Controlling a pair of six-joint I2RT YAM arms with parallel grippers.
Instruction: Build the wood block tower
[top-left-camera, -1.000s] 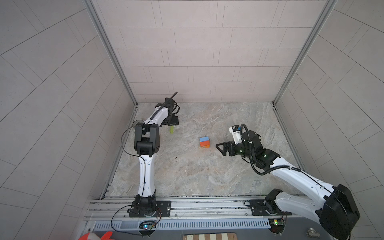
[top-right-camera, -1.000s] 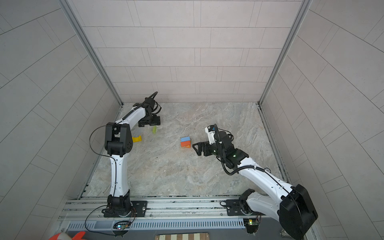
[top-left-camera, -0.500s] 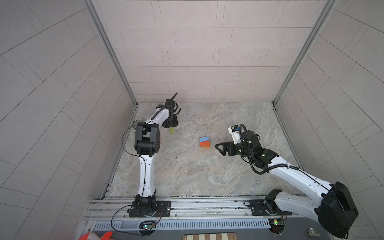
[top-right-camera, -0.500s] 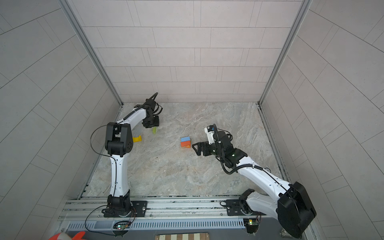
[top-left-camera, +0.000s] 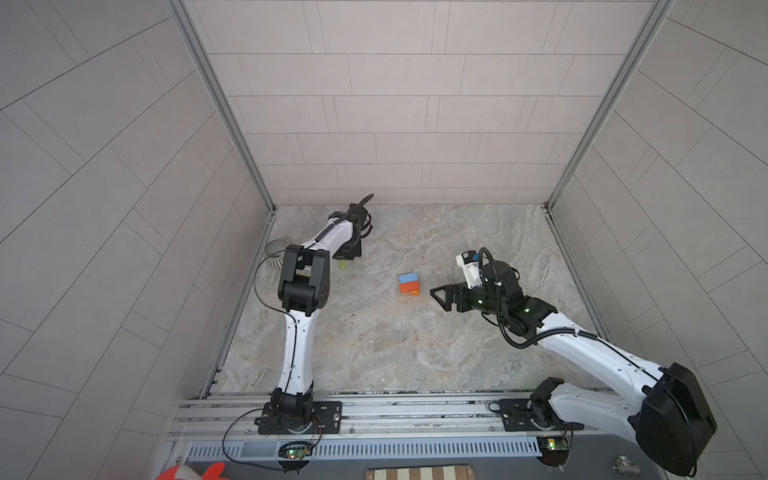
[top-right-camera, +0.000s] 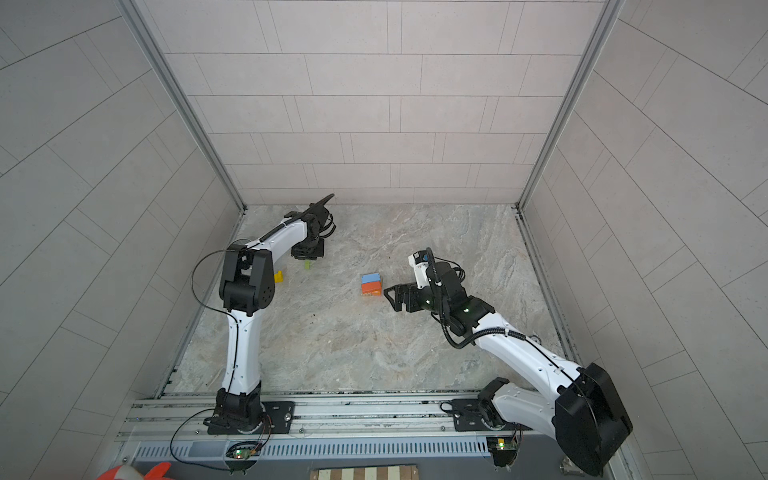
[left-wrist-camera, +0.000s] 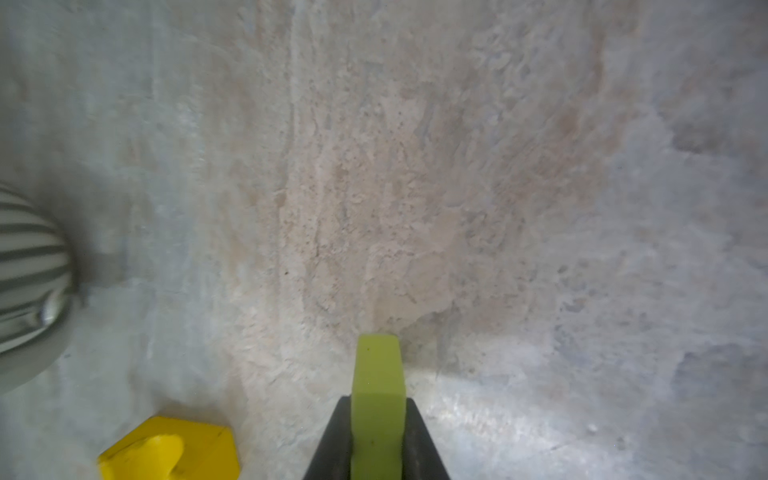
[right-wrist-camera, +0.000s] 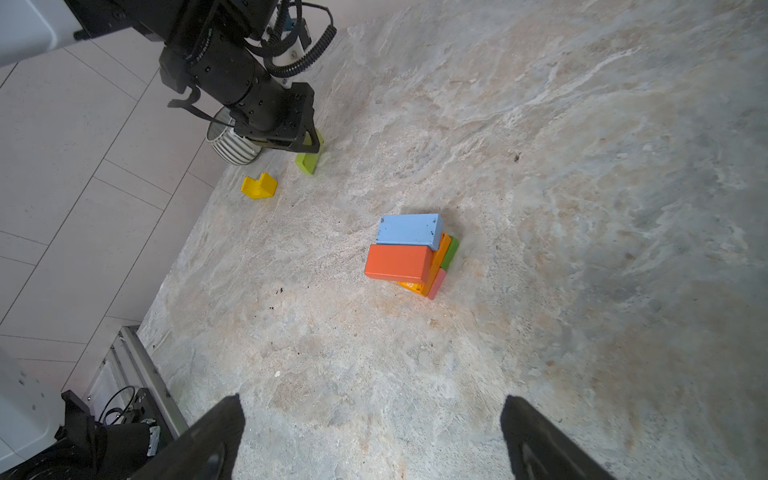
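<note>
The left gripper (left-wrist-camera: 377, 401) pinched a matte lime-green wooden block (left-wrist-camera: 377, 370) on the mottled stone-look tabletop (left-wrist-camera: 498, 166), near a yellow notched arch piece (left-wrist-camera: 170, 451) and a grey ribbed mug (left-wrist-camera: 29, 257). The wood block tower (right-wrist-camera: 409, 253) stood mid-table, blue and orange-red slabs on top. Only the right wrist view showed its orange, green and pink lower blocks. The right gripper (right-wrist-camera: 372, 400) gaped wide and empty near it.

Left gripper (left-wrist-camera: 377, 404): the jaws, spread wide one second ago, have closed in stages. Both black fingers (left-wrist-camera: 338, 436) now bear flat against the sides of the upright green block (left-wrist-camera: 377, 365), located at 10 o'clock from the wood block tower (top-left-camera: 409, 284). In both top views the gripper head appears narrower than before.
</note>
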